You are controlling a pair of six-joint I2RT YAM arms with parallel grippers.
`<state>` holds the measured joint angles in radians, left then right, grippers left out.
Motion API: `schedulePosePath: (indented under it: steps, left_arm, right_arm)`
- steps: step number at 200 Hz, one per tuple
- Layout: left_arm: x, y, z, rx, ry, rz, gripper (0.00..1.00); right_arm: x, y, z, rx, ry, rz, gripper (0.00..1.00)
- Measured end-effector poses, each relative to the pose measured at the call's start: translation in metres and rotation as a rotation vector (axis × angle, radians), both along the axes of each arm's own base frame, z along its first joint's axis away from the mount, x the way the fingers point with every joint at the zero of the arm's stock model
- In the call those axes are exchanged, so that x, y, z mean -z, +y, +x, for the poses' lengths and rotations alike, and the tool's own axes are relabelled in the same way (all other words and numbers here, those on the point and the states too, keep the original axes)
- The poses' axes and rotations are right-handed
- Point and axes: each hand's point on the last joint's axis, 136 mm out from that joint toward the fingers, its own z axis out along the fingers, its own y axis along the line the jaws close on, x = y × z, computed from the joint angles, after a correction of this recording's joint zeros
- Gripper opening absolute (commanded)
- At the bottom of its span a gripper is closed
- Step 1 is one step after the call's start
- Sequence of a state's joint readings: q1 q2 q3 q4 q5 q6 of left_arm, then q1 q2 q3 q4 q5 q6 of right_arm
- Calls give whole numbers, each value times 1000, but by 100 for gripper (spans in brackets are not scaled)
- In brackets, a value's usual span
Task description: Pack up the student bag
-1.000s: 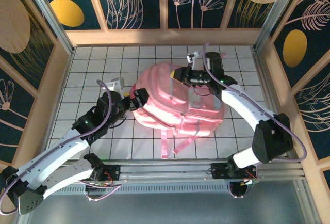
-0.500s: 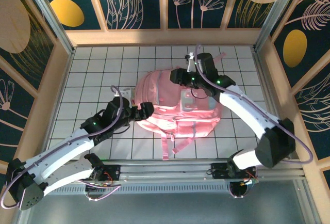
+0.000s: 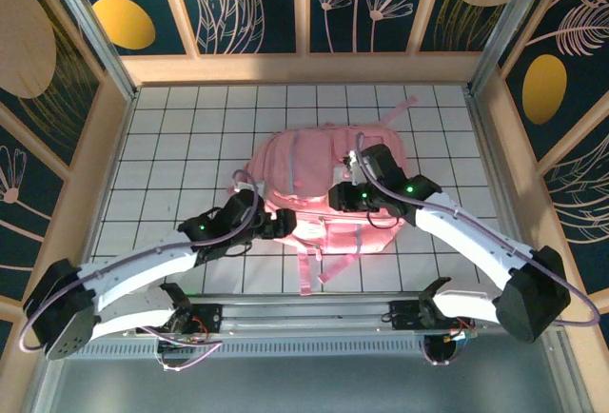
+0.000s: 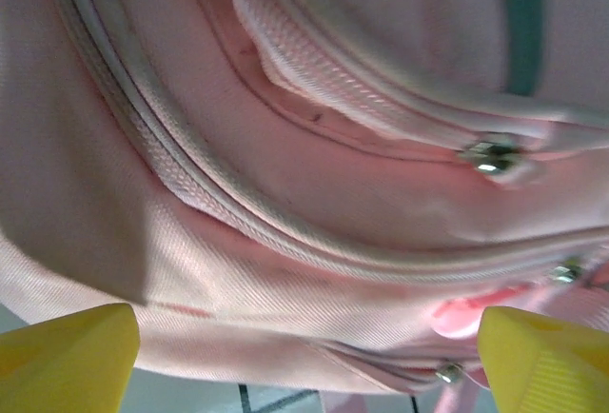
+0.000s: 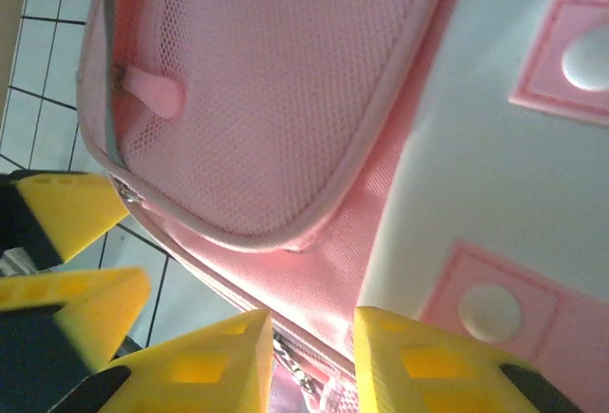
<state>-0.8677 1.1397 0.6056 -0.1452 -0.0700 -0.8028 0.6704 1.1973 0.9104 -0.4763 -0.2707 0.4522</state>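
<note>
The student bag, a large pink backpack, lies flat in the middle of the tiled table, straps trailing toward me. My left gripper is at its near left edge, open wide; pink fabric and zipper lines lie just ahead of the left gripper, with nothing gripped. My right gripper rests on the bag's near middle. In the right wrist view, the right gripper is partly open over the zipper seam beside the mesh pocket and pale front pocket. The left gripper's yellow fingers show close by.
White tiled floor surrounds the bag on all sides. Wooden walls box the cell at left, right and back. A metal rail runs along the near edge between the arm bases.
The right gripper has travelled from the bag's far end to its near middle. The left gripper moved right along the near edge. The bag has turned and settled flatter.
</note>
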Motion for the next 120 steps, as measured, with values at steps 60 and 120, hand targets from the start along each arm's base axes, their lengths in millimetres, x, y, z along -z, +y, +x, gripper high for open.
schedulePosePath:
  steps: [60, 120]
  left_arm:
    - [-6, -29, 47, -3, -71, 135, 96]
    - [-41, -26, 56, -23, -169, 104, 94]
  right_arm:
    - [-10, -5, 3, 68, -6, 29, 24]
    - [5, -7, -7, 67, 21, 7, 24]
